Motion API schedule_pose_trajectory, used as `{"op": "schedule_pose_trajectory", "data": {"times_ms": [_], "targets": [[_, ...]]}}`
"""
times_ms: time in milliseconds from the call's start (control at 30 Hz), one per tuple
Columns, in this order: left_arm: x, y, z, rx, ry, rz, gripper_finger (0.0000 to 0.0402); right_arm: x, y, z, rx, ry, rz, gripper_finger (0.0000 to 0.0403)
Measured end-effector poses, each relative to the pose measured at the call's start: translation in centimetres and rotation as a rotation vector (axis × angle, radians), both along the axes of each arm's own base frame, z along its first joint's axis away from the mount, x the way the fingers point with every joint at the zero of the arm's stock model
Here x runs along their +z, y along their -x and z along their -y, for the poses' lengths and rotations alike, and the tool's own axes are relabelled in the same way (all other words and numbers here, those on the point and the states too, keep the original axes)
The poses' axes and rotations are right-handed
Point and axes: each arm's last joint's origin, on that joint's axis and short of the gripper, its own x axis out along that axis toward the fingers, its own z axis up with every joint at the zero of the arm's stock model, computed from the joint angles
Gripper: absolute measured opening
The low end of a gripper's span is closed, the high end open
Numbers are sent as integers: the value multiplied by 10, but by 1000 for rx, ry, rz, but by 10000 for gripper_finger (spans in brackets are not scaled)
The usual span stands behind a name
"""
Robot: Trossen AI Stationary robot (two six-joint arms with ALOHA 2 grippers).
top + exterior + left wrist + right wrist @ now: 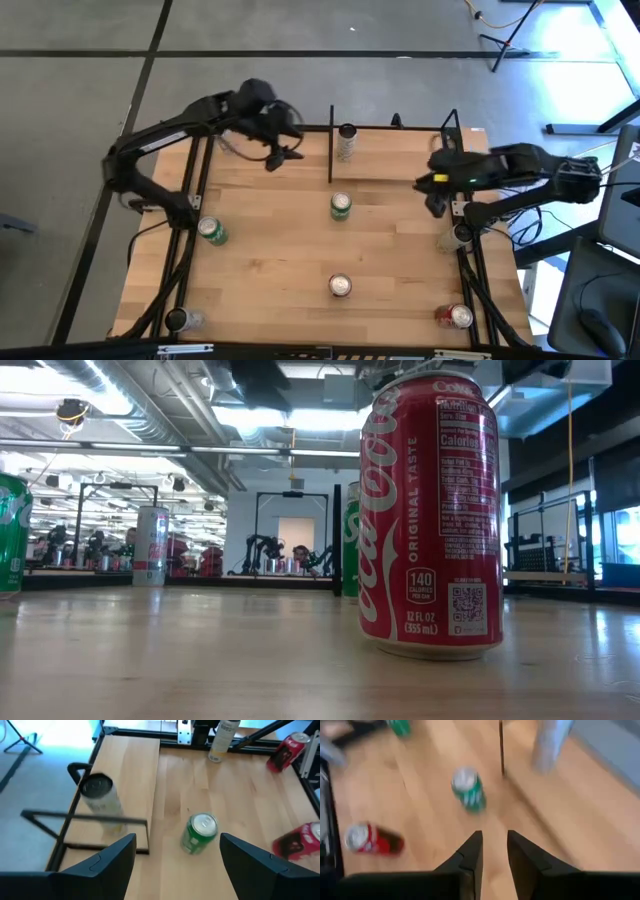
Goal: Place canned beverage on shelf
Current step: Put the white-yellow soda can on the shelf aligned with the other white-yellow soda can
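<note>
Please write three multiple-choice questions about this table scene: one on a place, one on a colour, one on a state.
1. Where does the pale can stand?
A. On the shelf, at its left end as seen from above
B. In the middle of the tabletop
C. In the right gripper

2. What colour is the can on the tabletop just in front of the shelf?
A. Red
B. Green
C. Blue

3. How is the left gripper?
A. Shut on a red can
B. Shut on nothing
C. Open, holding nothing

Answers:
1. A: in the high view the pale can stands upright on the shelf, beside its left post.
2. B: the green can stands upright on the tabletop, apart from the shelf's front bar.
3. C: in the left wrist view the left gripper shows its fingers spread wide with nothing between them.
</note>
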Motion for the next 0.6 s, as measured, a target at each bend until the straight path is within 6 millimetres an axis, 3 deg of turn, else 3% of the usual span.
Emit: {"op": "schedule_pose_trajectory", "data": {"times_ms": [100, 267, 433, 600], "targets": [[-1, 23, 12, 7, -11, 41, 273, -5, -10, -3, -48, -102, -152, 76], [-10, 49, 28, 33, -6, 127, 273, -18, -8, -12, -157, -262, -308, 76], [-19, 63, 40, 46, 21, 178, 273, -23, 10, -27, -270, -316, -345, 76], [-24, 63, 45, 57, 43, 174, 273, -21, 23, -40, -375, -416, -343, 76]]}}
